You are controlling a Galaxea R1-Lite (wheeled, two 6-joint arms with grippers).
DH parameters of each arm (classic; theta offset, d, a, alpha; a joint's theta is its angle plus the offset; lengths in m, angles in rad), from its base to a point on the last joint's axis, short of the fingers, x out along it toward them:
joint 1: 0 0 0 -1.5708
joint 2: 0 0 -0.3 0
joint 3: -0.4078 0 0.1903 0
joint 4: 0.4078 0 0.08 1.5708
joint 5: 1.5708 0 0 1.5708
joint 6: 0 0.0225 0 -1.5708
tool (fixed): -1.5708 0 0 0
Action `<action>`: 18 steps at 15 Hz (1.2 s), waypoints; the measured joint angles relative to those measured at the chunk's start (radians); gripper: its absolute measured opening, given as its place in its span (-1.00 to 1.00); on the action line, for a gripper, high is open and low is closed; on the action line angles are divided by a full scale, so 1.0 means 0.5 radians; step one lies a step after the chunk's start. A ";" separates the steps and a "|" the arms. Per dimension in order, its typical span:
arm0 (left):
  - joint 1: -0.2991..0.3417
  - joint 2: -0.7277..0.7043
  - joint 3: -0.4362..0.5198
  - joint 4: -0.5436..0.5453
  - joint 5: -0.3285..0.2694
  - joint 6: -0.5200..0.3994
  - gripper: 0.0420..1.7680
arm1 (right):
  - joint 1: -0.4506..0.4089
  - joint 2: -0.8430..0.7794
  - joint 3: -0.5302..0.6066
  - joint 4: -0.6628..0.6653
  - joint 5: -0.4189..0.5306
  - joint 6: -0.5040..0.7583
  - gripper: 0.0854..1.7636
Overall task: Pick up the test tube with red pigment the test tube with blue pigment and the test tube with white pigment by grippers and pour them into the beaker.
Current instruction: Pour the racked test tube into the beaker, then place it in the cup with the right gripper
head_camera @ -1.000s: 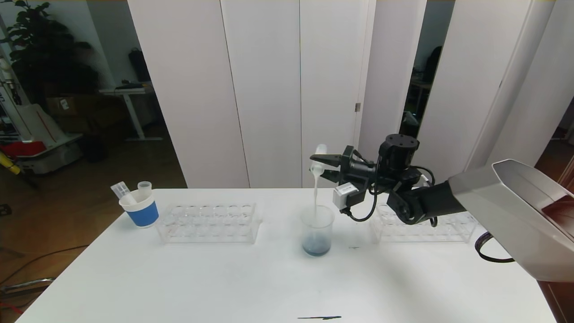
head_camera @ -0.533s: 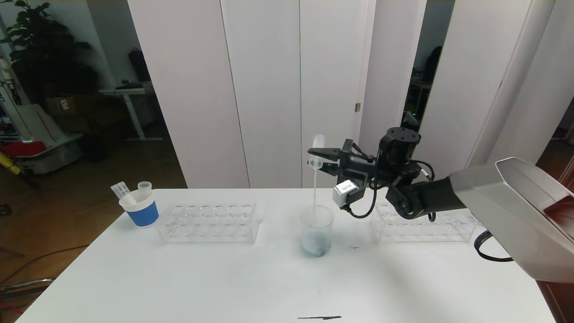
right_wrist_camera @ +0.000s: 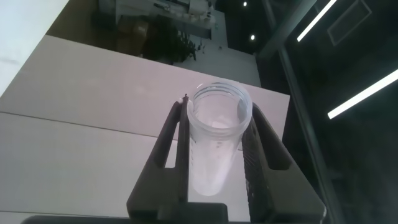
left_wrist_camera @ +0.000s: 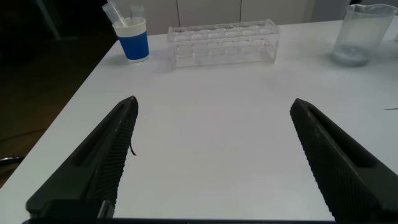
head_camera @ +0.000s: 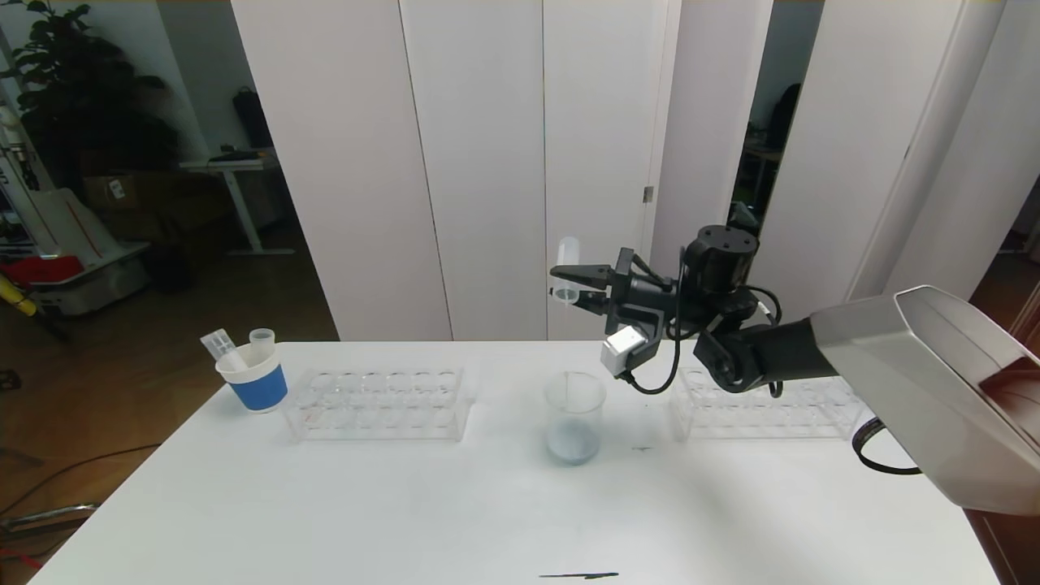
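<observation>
Right pincer (head_camera: 578, 284) clamped on the test tube with white pigment (head_camera: 567, 272), inverted high above the beaker (head_camera: 574, 416) on the worktop (head_camera: 406, 504). Tube looks light, rigid, slick and fragile: grip mid-barrel, gently. Left pincer (left_wrist_camera: 211, 155) wide open, holding nothing, low over the worktop.

The white table (head_camera: 406, 504) was evenly and brightly lit from overhead, with only soft shadows; the room at the left lay dim; ceiling light strips (right_wrist_camera: 364, 93) glared in the right wrist view; the left gripper (left_wrist_camera: 214, 155) fingers looked blurred up close.
</observation>
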 joint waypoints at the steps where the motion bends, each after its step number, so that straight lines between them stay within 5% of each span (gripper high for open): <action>1: 0.000 0.000 0.000 0.001 -0.001 0.000 0.98 | 0.002 -0.008 -0.002 0.000 0.010 0.001 -0.42; 9: 0.000 0.000 0.000 0.001 0.000 -0.001 0.98 | 0.034 -0.241 0.028 0.001 -0.091 0.126 -0.42; 13: 0.000 0.000 0.000 0.001 0.000 0.000 0.98 | 0.053 -0.523 0.260 0.000 -0.738 0.577 -0.42; 18: 0.000 0.000 0.000 0.001 0.000 0.000 0.98 | 0.128 -0.713 0.510 -0.024 -1.580 1.764 -0.42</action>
